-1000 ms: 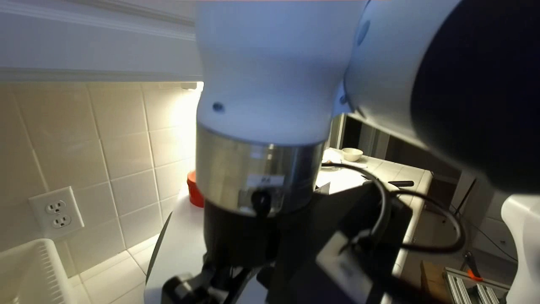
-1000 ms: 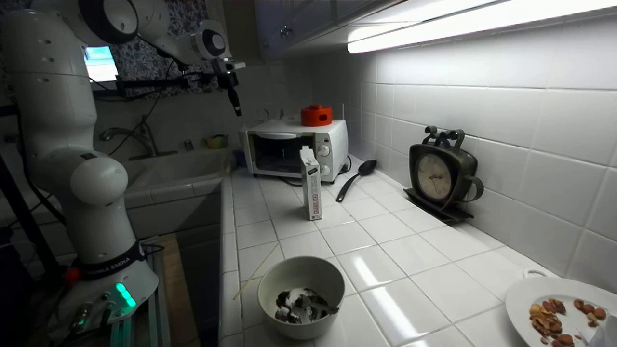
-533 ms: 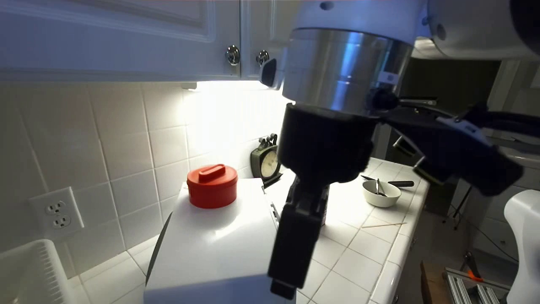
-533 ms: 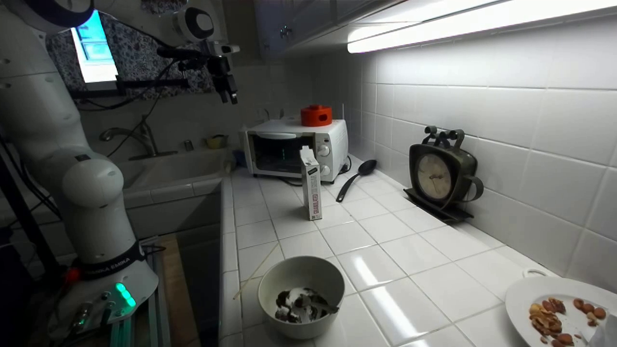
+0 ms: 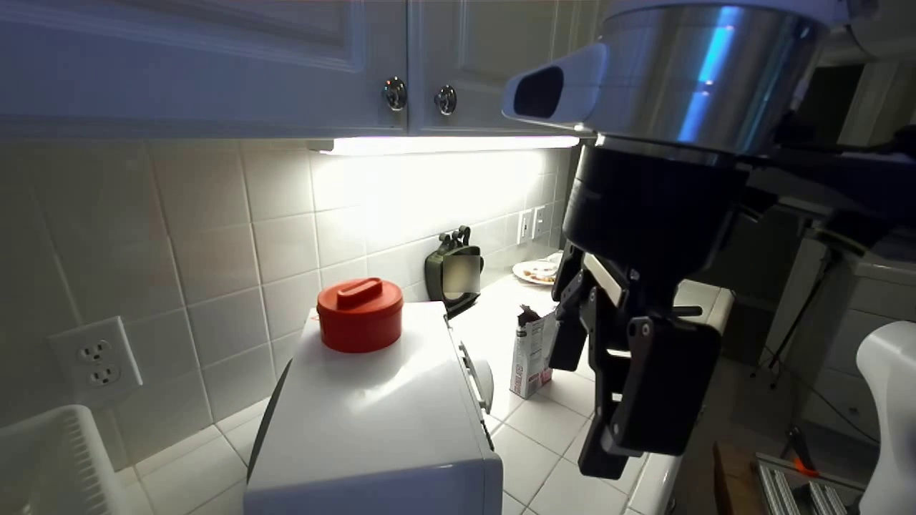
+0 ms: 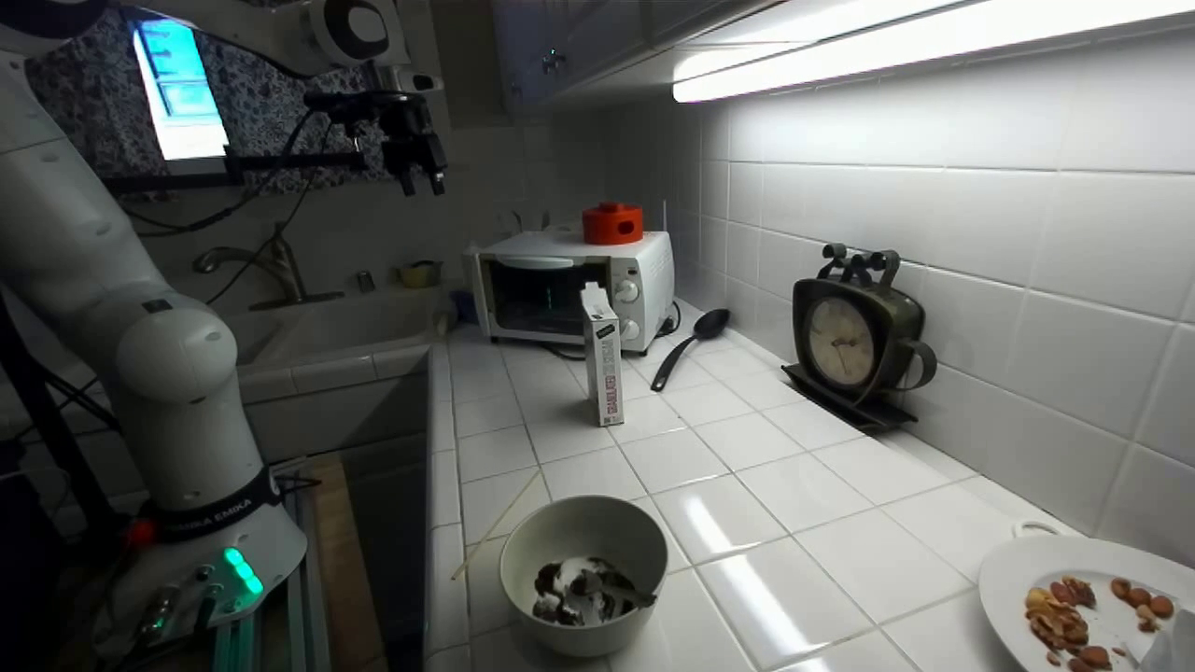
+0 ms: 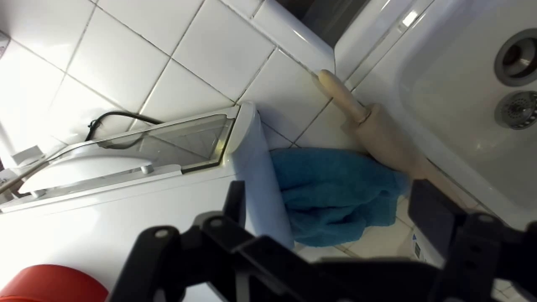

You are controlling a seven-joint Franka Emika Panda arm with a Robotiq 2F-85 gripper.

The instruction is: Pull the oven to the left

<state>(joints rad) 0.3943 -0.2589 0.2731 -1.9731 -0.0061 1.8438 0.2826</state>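
Note:
The white oven [image 5: 372, 429] sits on the tiled counter with a red lidded pot [image 5: 360, 318] on its flat top. In an exterior view its dark glass front [image 6: 546, 299] and pale handle [image 6: 540, 263] face the camera. My gripper [image 6: 424, 185] is in the air above and left of the oven there. It also shows in an exterior view [image 5: 601, 400], beside the oven's front. In the wrist view my gripper [image 7: 333, 207] is open with nothing between its fingers. One finger is over the oven's side edge, the other over the counter near the sink.
A blue towel [image 7: 335, 184] lies beside the oven's side wall. A wooden rolling pin [image 7: 390, 138] lies between it and the sink [image 7: 453, 84]. A carton [image 6: 605, 364] stands before the oven, near a black spoon [image 6: 711, 324]. Cabinets [image 5: 215, 71] hang above.
My gripper has moved up and away from over the oven, leftward in one view and rightward in another. The wrist has turned, and both fingers show apart. The oven and pot have not moved.

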